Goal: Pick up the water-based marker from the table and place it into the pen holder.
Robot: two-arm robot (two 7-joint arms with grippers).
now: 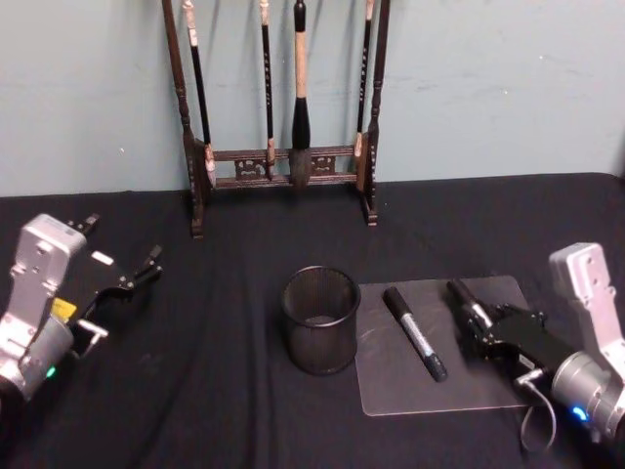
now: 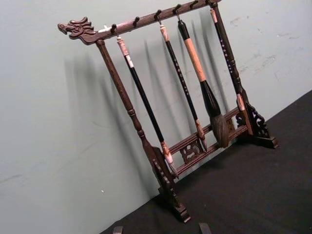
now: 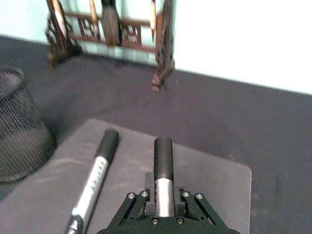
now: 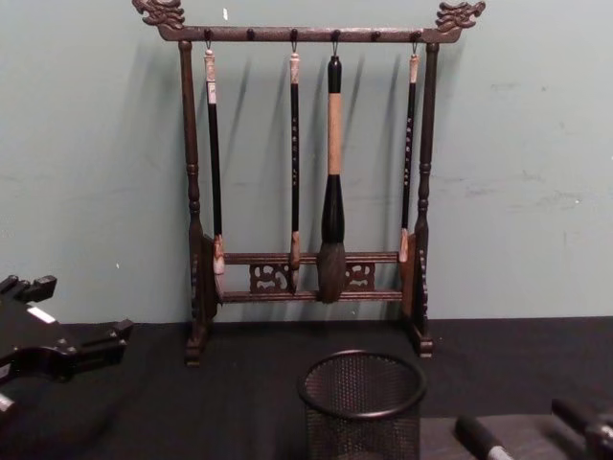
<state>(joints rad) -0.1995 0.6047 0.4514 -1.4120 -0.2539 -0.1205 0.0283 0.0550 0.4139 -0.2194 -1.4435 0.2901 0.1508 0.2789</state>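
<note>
Tabletop (image 1: 215, 410): black cloth over all of it that you can see. Far edge, about midway along: wooden brush rack (image 1: 278, 153), both feet on the cloth. Middle of the tabletop: pen holder (image 1: 320, 332), upright. Just beside it, toward the right edge: clear mat (image 1: 479, 376), flat. Marker (image 1: 415, 334) lies on the mat's left half. Second marker (image 1: 467, 301) over the mat's right half; the right gripper holds it.
</note>
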